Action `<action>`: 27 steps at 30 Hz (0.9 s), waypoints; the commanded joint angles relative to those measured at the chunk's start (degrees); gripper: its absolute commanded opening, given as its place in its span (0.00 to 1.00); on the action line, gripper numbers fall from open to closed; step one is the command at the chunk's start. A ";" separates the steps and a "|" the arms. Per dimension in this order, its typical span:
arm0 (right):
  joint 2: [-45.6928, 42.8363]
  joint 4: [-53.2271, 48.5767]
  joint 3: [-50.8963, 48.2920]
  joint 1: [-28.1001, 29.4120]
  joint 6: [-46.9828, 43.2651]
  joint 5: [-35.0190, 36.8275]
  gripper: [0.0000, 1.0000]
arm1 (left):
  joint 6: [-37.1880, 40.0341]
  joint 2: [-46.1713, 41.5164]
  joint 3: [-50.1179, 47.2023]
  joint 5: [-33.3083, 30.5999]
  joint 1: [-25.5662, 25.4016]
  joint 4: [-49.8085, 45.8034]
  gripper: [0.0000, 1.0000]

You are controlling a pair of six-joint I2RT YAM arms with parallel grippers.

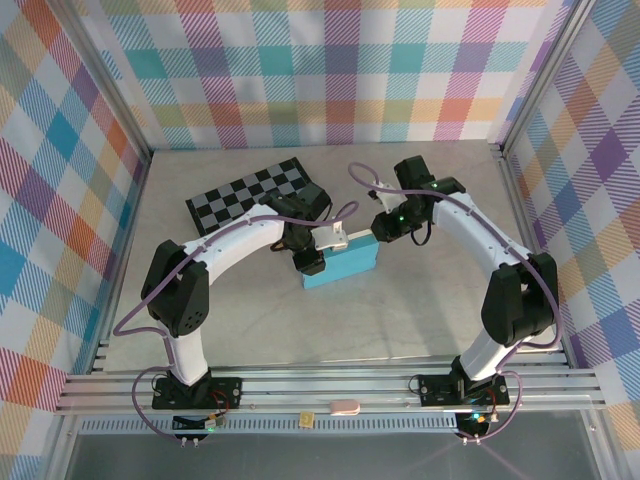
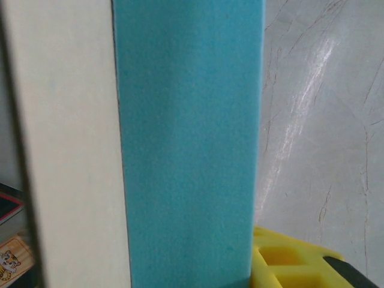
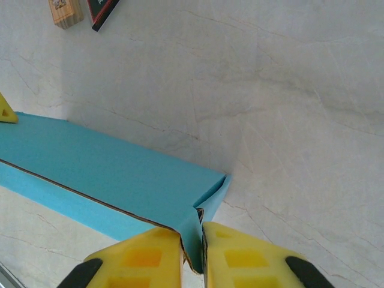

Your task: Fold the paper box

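Top view: the paper box (image 1: 345, 268) is lying mid tabletop (image 1: 240, 325), btwn the two arms. Its left end is being hidden under the left wrist. Left wrist cam: the box is sitting v. close, its teal face & white inner side blocking most else. One of the left fingers (image 2: 288, 264) is peeking in at bottom right, just beside the teal face; can't tell their grip. Right fingers (image 3: 252, 261) are standing narrow, pinching the box's end flap btwn them

No readable text, brand, number on paper box (image 1: 345, 266) or elsewhere.
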 commanded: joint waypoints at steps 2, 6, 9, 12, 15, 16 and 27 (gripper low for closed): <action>-1.12 -1.59 3.11 0.42 0.50 0.88 0.16 | 1.01 0.72 1.86 1.15 0.11 -0.19 0.36; -0.99 -2.33 3.89 0.61 0.59 1.45 0.14 | 1.01 0.70 2.08 1.35 0.13 -0.10 0.36; -0.67 -2.75 3.73 0.91 0.98 1.85 0.14 | 0.92 0.90 2.16 1.44 0.13 -0.10 0.36; -0.68 -2.80 3.34 1.27 1.57 2.52 0.04 | 0.68 0.92 2.25 1.33 0.13 0.06 0.36; -0.69 -2.71 2.90 1.88 2.68 3.42 0.00 | 0.10 0.95 2.47 1.09 0.13 0.32 0.36; -0.64 -2.70 2.73 2.21 3.16 4.29 0.00 | -0.20 0.92 2.62 0.90 0.08 0.59 0.36; -5.47 9.80 -9.46 3.33 13.58 4.47 0.00 | -5.69 1.85 3.88 3.00 -0.48 5.19 0.36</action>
